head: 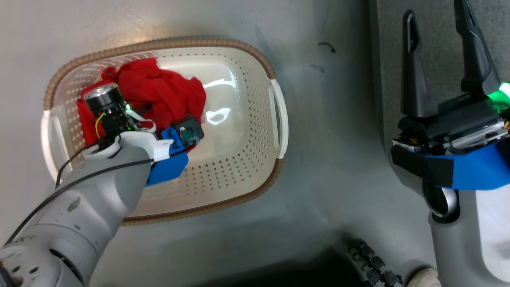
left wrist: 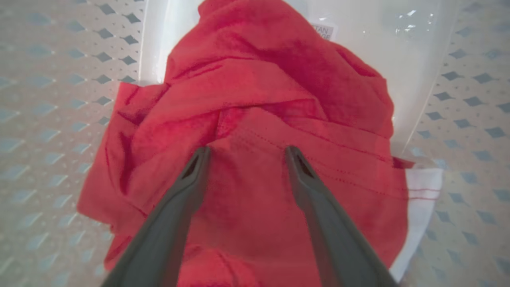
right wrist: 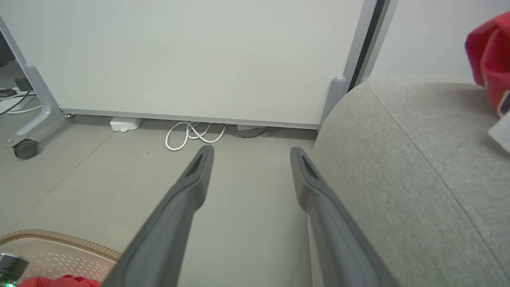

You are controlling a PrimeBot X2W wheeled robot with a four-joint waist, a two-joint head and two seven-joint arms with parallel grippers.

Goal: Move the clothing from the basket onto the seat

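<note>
Left gripper: wide open, tips right at the red clothing, nothing gripped.
Right gripper: wide open, empty, beside the seat.
Clothing: bunched in the basket.

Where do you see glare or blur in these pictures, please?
Head view: white glare on the glossy bottom of the basket. Left wrist view: the clothing is slightly soft, the perforated walls blurrier. Right wrist view: even light, no hard shadows; the weave of the seat reads clearly.

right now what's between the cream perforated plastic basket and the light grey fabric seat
Bare grey floor, per the head view, separates the basket and seat.
</note>
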